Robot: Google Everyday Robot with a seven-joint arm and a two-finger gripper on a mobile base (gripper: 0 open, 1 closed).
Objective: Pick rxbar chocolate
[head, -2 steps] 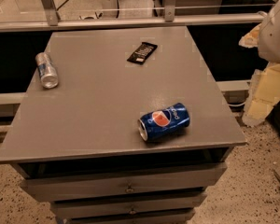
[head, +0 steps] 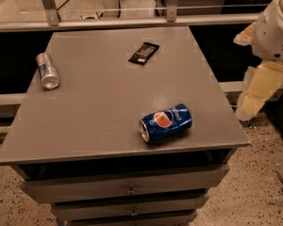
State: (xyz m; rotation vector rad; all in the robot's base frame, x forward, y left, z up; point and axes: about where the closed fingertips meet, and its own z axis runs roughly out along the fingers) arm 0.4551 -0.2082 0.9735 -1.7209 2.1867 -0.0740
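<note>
The rxbar chocolate (head: 144,53) is a small flat black wrapper with white lettering, lying at the far middle of the grey table top (head: 104,102). My gripper (head: 257,93) hangs off the table's right edge, cream-coloured below the white arm (head: 276,29). It is well to the right of the bar and nearer the camera, and touches nothing.
A blue Pepsi can (head: 166,122) lies on its side near the front right of the table. A silver can (head: 47,70) lies on its side at the left edge. Drawers (head: 129,189) run below the top. A metal rail (head: 132,22) stands behind the table.
The arm and gripper have shifted slightly left beside the table's right edge. The bar and both cans have not moved.
</note>
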